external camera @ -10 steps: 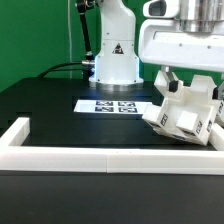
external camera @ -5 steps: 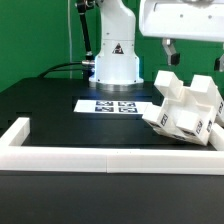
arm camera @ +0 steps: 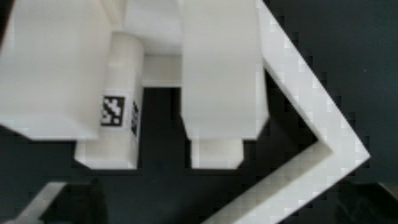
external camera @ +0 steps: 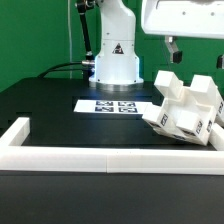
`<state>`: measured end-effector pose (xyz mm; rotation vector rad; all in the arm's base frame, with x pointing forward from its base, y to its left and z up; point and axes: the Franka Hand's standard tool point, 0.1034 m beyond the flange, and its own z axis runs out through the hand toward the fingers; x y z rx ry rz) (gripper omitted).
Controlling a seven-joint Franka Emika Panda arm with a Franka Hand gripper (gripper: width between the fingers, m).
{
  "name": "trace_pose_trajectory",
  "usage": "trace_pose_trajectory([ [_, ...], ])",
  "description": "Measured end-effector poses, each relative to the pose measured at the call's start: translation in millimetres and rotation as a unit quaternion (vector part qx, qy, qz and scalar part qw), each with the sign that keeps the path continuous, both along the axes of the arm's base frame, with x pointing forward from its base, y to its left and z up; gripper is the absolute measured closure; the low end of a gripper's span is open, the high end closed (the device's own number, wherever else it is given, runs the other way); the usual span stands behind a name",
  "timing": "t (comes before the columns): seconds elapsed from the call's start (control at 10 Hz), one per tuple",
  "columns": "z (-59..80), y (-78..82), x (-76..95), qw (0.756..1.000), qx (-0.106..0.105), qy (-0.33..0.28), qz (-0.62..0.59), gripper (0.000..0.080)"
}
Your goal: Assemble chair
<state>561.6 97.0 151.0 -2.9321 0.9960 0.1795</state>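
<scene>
Exterior view: I see the pincer (external camera: pixel 195 55) high on the exterior view's right; its fingers (external camera: pixel 172 47) stand spread wide and grip nothing. The chair (external camera: pixel 185 112), a chunky white assembly, sits tilted on the black counter (external camera: pixel 50 105); it lies directly below the pincer and apart from it, just beside the marker board (external camera: pixel 113 105) and near the border rail (external camera: pixel 70 157).

Wrist view: I look down on two square bars (arm camera: pixel 222 90) of the chair; one tag (arm camera: pixel 118 110) shows on a side face. The border rail turns a corner beside them; I cannot make out the fingertips here.
</scene>
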Motion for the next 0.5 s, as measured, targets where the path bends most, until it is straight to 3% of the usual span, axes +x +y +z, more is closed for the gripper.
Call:
trace_pose_trajectory([
  [0.2,-2.7,3.8,-21.9,1.000,0.002,0.000,0.003,0.0150],
  [0.5,-22.6,9.9,-44.9,1.000,-0.004,0.000,0.009,0.0150],
])
